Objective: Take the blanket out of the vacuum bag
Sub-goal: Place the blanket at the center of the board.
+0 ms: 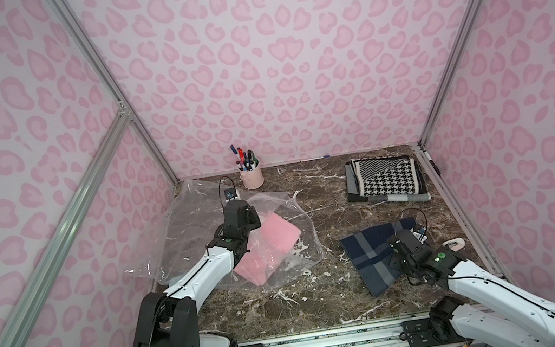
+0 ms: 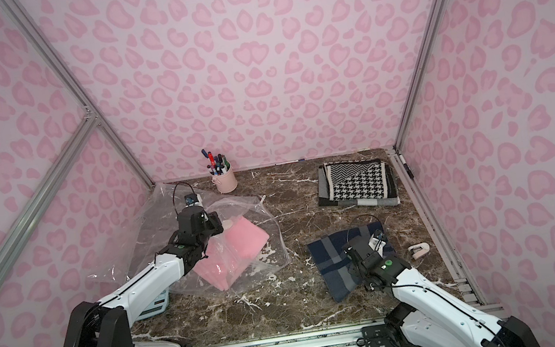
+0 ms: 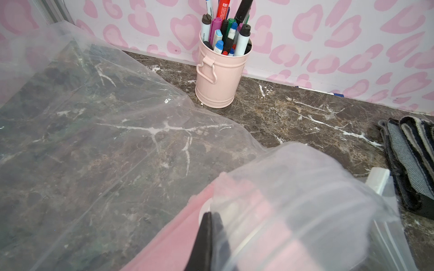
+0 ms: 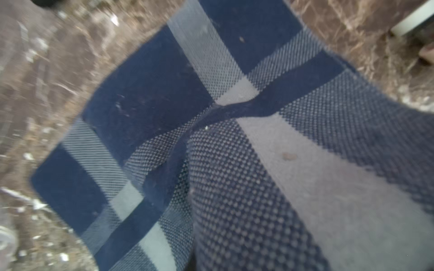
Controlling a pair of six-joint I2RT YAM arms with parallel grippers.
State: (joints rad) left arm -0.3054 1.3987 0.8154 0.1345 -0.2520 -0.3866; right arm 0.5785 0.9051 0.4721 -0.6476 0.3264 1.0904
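The right gripper (image 1: 404,234) is clamped on a navy blanket (image 1: 369,257) that lies on the counter (image 1: 323,297), well apart from the bag. Farther back, the left gripper (image 1: 255,221) is closed, apparently pinching the vacuum bag (image 1: 303,222). The pink blanket (image 1: 277,233) lies partly inside it, so removal looks unfinished.

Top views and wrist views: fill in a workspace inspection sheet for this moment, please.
Surface: dark marble tabletop, white veins.
Job's things: pink blanket inside the vacuum bag.
Clutter: navy plaid blanket, houndstooth blanket, pen cup, small white object.
Grippers: left gripper shut on the vacuum bag; right gripper shut on the navy plaid blanket.
Cables: wrist camera cable loops free.
Surroundings: pink patterned walls, aluminium frame.
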